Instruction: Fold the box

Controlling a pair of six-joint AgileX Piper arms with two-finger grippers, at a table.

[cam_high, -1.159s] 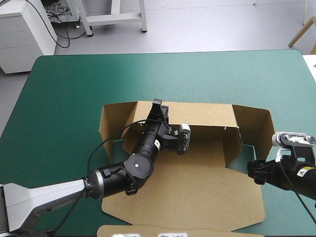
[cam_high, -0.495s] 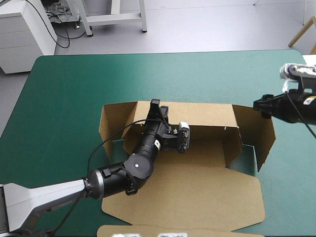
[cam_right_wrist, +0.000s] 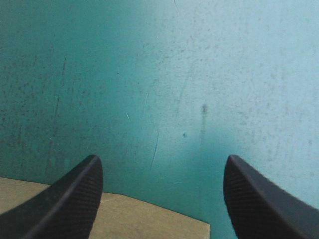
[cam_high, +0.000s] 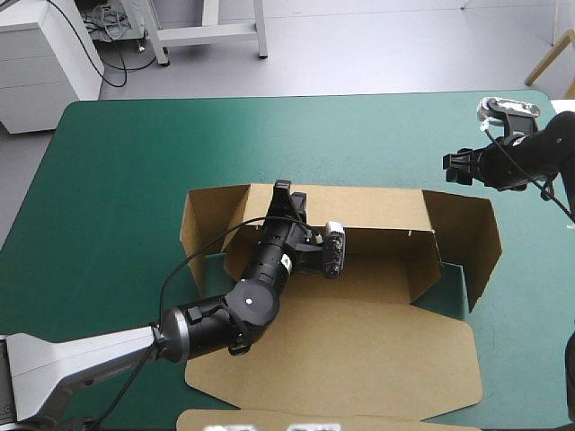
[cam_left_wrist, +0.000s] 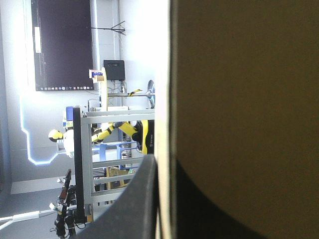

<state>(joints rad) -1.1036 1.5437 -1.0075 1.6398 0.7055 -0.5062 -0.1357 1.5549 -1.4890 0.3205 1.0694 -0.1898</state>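
The right arm has swung from the near right side of the box [cam_high: 359, 350] out to the far right of the cover [cam_high: 135, 162], while the left arm has not stirred. That left arm reaches in low from the near left across the box, which lies open mid-table, and the left gripper [cam_high: 284, 190] is pinched on the top edge of the far wall. Over on the right, the right gripper [cam_high: 452, 167] hovers just beyond the right flap, fingers [cam_right_wrist: 70, 199] spread wide.
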